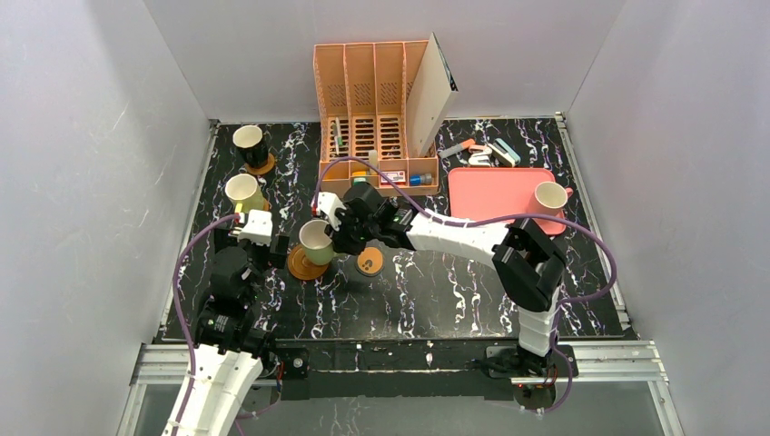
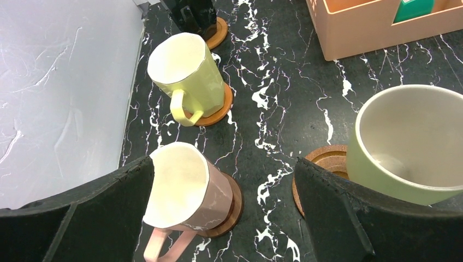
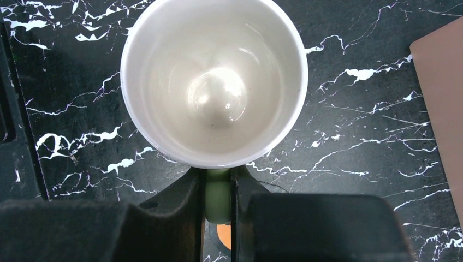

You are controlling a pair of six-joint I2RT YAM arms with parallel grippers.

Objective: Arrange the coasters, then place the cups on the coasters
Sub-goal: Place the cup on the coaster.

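Observation:
My right gripper is shut on the green handle of the olive green cup. That cup sits over the larger ringed wooden coaster; whether they touch I cannot tell. My left gripper stands open above the pink cup, which rests on the dark brown coaster. The yellow cup and the black cup each stand on an orange-brown coaster. An orange coaster with dark marks lies bare. Another pink cup stands on the pink tray.
A peach desk organizer stands at the back centre. The pink tray lies at the right, with a stapler and small items behind it. White walls close in the left, right and back.

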